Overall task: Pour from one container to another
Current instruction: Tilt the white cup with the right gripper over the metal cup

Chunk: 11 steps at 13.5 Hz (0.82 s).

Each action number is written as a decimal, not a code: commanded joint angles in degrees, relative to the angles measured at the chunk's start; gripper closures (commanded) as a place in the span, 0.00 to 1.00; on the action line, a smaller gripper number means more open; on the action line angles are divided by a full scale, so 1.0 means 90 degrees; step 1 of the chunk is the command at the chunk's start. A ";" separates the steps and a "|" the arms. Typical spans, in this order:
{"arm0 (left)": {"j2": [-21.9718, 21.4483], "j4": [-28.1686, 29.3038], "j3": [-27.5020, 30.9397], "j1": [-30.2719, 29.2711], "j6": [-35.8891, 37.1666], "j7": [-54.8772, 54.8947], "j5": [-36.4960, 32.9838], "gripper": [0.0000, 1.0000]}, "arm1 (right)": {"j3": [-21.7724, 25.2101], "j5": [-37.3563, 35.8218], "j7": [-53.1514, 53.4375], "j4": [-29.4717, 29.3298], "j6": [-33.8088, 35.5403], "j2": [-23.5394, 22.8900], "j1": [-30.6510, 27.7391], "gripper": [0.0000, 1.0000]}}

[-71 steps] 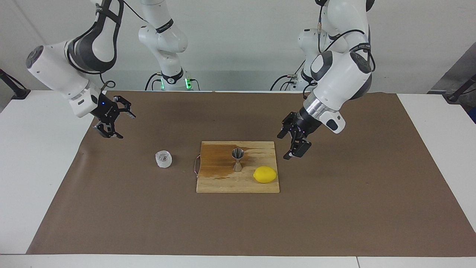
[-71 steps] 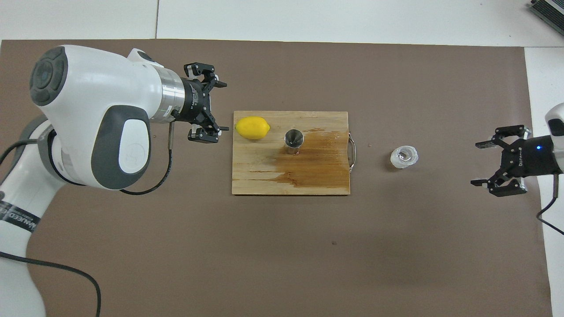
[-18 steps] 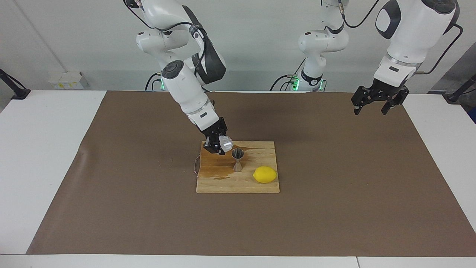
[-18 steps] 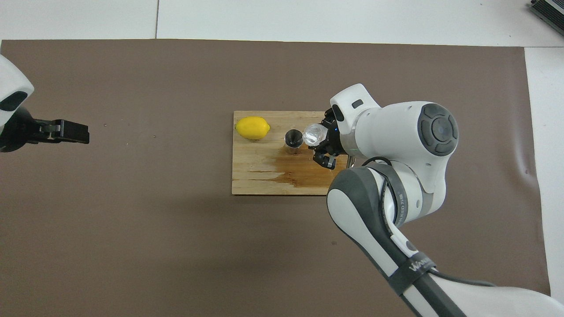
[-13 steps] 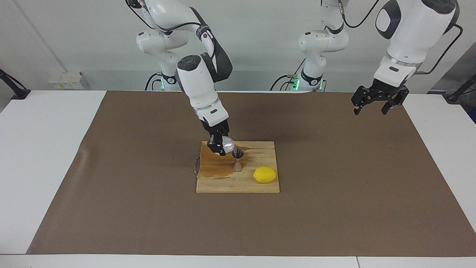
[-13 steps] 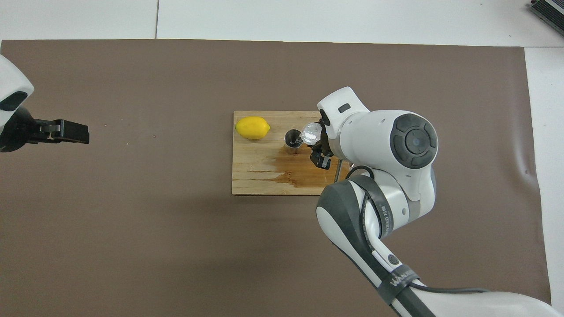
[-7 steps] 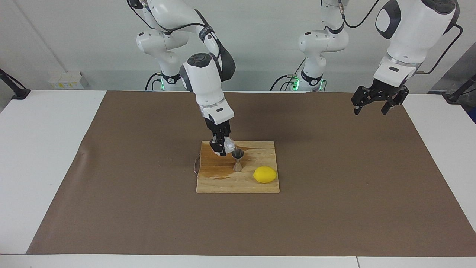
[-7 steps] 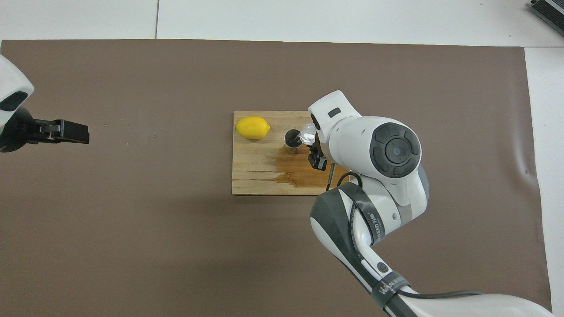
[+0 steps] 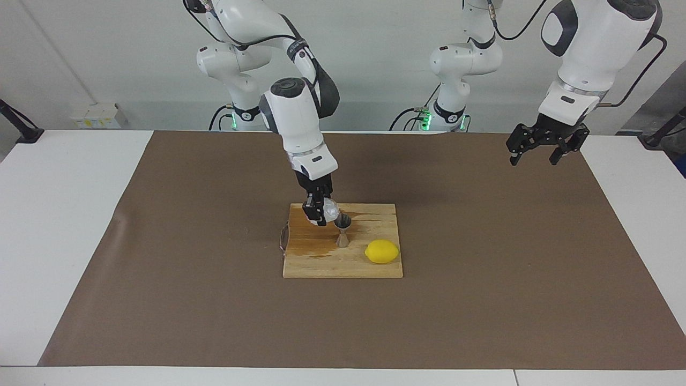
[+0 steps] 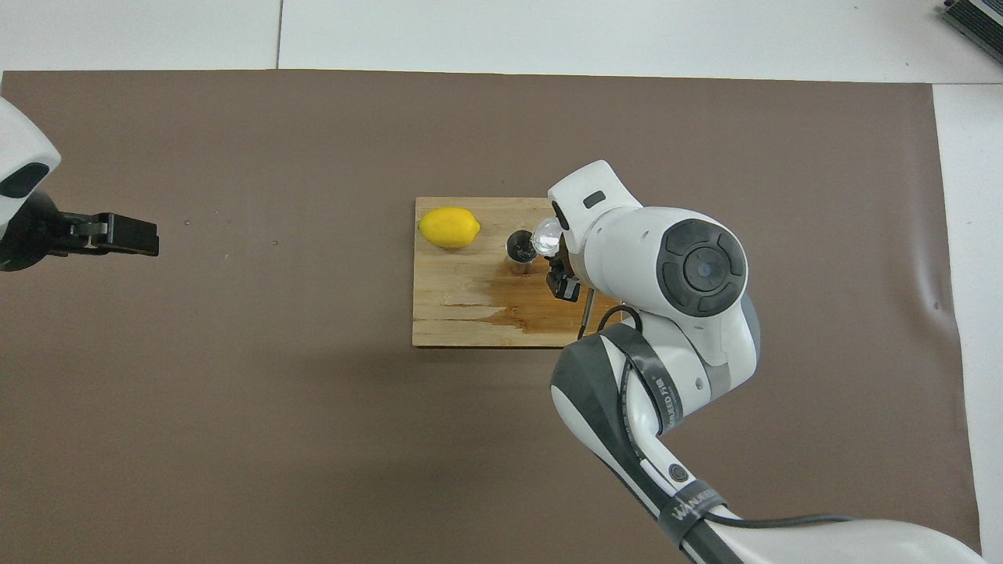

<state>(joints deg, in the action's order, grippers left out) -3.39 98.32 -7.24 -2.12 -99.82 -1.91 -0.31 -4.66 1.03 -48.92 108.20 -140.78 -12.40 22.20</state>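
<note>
My right gripper [image 9: 320, 211] is shut on the small clear cup [image 9: 330, 209], holding it tipped sideways just above the wooden cutting board [image 9: 343, 265]. The cup's mouth leans at the rim of the silvery hourglass jigger [image 9: 342, 231], which stands upright on the board. In the overhead view the cup [image 10: 546, 233] sits right beside the jigger's mouth [image 10: 519, 248], and the right wrist hides most of the fingers. My left gripper [image 9: 535, 154] hangs open and empty over the brown mat at the left arm's end, waiting.
A yellow lemon [image 9: 382, 251] lies on the board beside the jigger, toward the left arm's end. A dark wet stain [image 10: 541, 304] spreads over the board's other half. A metal handle [image 9: 282, 239] sticks out of the board's end. The brown mat [image 9: 214, 300] covers the table.
The right gripper, holding the cup it lifted off the mat, has swung over the board and tipped the cup onto the jigger's rim. The left arm has stayed still over the last second.
</note>
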 commanded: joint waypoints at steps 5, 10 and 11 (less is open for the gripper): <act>-0.0092 0.0062 -0.0026 -0.0057 0.0085 0.0046 -0.0082 0.00 | -0.0059 0.0801 -0.0072 0.0087 -0.0412 0.0000 -0.0103 0.92; -0.0092 0.0062 -0.0026 -0.0057 0.0076 0.0046 -0.0082 0.00 | -0.0049 0.2821 -0.1914 0.0097 -0.0393 0.0108 -0.0336 0.92; -0.0092 0.0052 -0.0026 -0.0057 0.0085 0.0046 -0.0082 0.00 | -0.0049 0.3154 -0.2285 0.0087 -0.0325 0.0127 -0.0463 0.92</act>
<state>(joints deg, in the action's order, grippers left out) -3.40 98.32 -7.24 -2.12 -99.78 -1.91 -0.31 -4.54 24.11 -63.53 108.40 -143.75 -12.53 20.23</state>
